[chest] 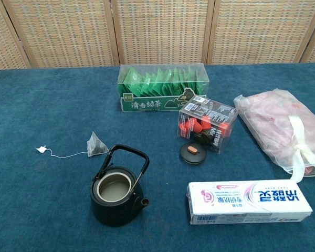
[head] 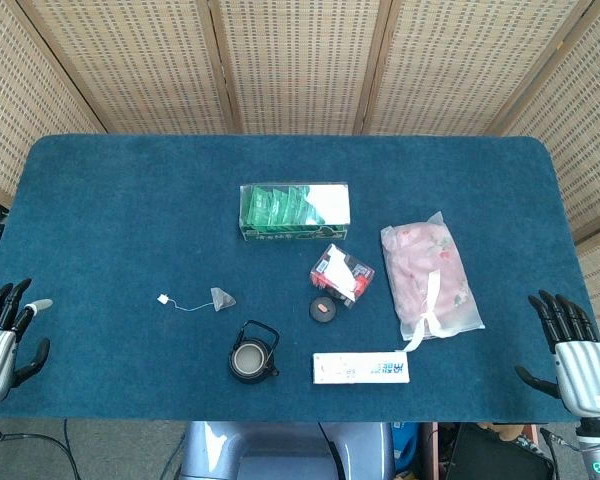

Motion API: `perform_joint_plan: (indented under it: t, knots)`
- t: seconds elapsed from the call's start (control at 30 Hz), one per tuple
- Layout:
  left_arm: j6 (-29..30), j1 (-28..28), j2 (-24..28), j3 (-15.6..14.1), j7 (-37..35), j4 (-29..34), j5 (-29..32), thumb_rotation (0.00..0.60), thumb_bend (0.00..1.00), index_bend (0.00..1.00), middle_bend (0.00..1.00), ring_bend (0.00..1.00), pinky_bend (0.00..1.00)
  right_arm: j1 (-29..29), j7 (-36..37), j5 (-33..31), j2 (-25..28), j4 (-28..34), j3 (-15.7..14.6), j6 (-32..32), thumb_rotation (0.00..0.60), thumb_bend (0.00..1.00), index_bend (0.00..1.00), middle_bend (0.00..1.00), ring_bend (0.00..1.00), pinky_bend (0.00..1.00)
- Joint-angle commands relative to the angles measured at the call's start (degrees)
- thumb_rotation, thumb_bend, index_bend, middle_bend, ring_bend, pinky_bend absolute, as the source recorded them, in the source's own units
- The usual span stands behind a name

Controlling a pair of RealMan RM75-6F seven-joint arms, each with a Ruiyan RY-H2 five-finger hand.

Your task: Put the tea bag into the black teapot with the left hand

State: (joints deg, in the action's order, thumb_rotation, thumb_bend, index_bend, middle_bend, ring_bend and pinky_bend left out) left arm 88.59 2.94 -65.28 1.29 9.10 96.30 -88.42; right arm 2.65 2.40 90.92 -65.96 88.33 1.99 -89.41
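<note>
A small pyramid tea bag [head: 222,297] [chest: 97,144] lies on the blue cloth, its string running left to a white tag [head: 164,299] [chest: 41,149]. Just in front and to its right stands the black teapot [head: 253,352] [chest: 118,191], lidless, handle upright. Its round lid [head: 323,310] [chest: 192,153] lies apart, to the right. My left hand [head: 2,340] hovers at the table's near-left edge, fingers spread, holding nothing. My right hand [head: 575,355] is at the near-right edge, also spread and empty. Neither hand shows in the chest view.
A clear box of green tea packets [head: 294,210] [chest: 161,86] sits behind. A small clear box with red pieces [head: 342,274] [chest: 207,123], a pink bag [head: 430,275] [chest: 286,128] and a white toothpaste box [head: 364,367] [chest: 249,202] lie to the right.
</note>
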Motion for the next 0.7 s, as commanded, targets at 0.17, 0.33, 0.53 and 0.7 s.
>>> perform_joint_plan:
  t: [0.17, 0.33, 0.53, 0.7]
  knots:
    - [-0.66, 0.39, -0.26, 0.2, 0.17, -0.28, 0.35, 0.6, 0.45, 0.24, 0.06, 0.02, 0.0, 0.18, -0.07, -0.14, -0.15, -0.11, 0.07, 0.4, 0.6, 0.0, 0.07, 0.14, 0.03, 0.14]
    - [-0.88, 0.65, -0.76, 0.57, -0.25, -0.88, 0.69, 0.6, 0.45, 0.25, 0.06, 0.02, 0.0, 0.28, -0.79, -0.11, 0.03, 0.33, 0.18, 0.47, 0.6, 0.0, 0.07, 0.14, 0.03, 0.14]
    - [-1.55, 1.12, -1.13, 0.78, -0.71, -1.65, 0.93, 0.6, 0.45, 0.25, 0.06, 0.02, 0.0, 0.33, -1.53, -0.33, 0.23, 1.14, 0.33, 0.6, 0.6, 0.0, 0.07, 0.14, 0.03, 0.14]
    - [-2.47, 1.57, -1.33, 0.91, -0.63, -1.9, 1.44, 0.6, 0.45, 0.24, 0.06, 0.02, 0.0, 0.16, -1.82, -0.74, 0.32, 1.33, 0.34, 0.7, 0.6, 0.0, 0.07, 0.14, 0.03, 0.14]
